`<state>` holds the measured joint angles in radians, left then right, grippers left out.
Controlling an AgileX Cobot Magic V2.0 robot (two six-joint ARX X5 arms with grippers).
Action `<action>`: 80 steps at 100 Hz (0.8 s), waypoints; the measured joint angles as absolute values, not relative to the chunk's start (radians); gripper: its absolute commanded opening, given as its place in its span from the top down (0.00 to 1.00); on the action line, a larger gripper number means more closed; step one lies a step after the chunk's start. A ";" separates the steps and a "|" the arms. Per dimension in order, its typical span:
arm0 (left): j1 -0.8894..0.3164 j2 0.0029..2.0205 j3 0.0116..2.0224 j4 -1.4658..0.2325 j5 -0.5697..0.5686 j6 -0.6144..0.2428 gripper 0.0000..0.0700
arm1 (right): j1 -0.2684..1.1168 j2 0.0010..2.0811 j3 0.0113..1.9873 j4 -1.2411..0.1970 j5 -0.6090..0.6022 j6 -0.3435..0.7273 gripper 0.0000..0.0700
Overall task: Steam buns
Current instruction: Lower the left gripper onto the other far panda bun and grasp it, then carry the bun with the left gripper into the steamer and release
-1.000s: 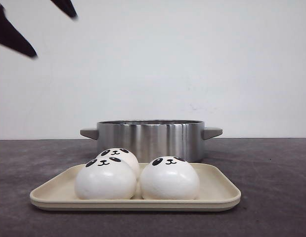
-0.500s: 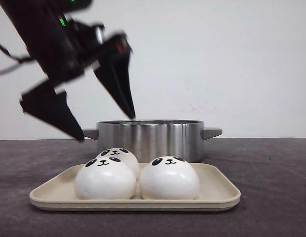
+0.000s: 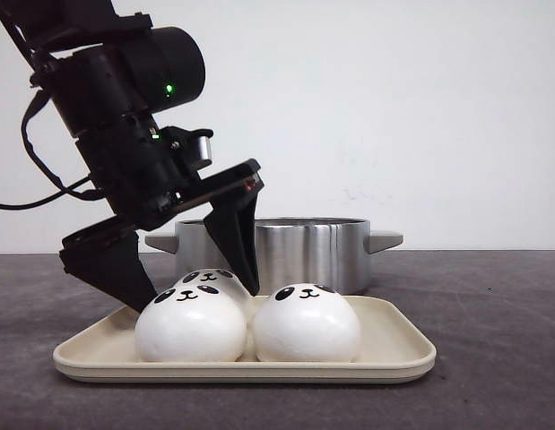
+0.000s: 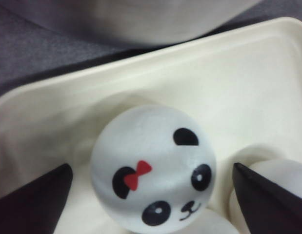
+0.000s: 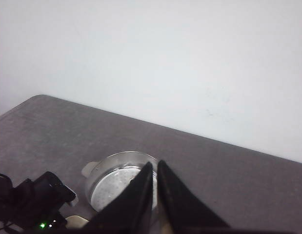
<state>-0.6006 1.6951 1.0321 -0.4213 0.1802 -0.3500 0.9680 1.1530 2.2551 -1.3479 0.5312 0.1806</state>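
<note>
Three white panda-faced buns lie on a beige tray (image 3: 398, 351): two in front (image 3: 190, 327) (image 3: 307, 324) and one behind (image 3: 216, 281). My left gripper (image 3: 198, 291) is open and hangs low over the tray, its black fingers on either side of the back bun without touching it. The left wrist view shows this bun (image 4: 153, 165), with a red bow by one ear, between the fingertips (image 4: 41, 195) of the left gripper (image 4: 151, 168). My right gripper (image 5: 155, 163) is shut on nothing, high above the table and out of the front view.
A steel steamer pot (image 3: 295, 251) with two side handles stands just behind the tray; the right wrist view shows it (image 5: 114, 183) from above with a perforated insert inside. The dark grey table (image 3: 492, 322) runs back to a white wall.
The left arm has swung down from the upper left. Its open gripper has dropped from above the pot's rim to either side of the back bun. The buns and tray have not moved.
</note>
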 measured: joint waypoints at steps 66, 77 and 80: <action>-0.629 1.595 1.052 -0.465 0.178 -0.382 1.00 | 0.968 1.152 2.254 -1.349 0.547 0.189 0.99; -0.656 1.472 1.111 -0.411 0.174 -0.382 1.00 | 0.968 1.151 2.254 -1.349 0.547 0.188 0.99; -0.658 1.443 1.134 -0.385 0.167 -0.382 1.00 | 0.968 1.151 2.254 -1.349 0.547 0.188 0.99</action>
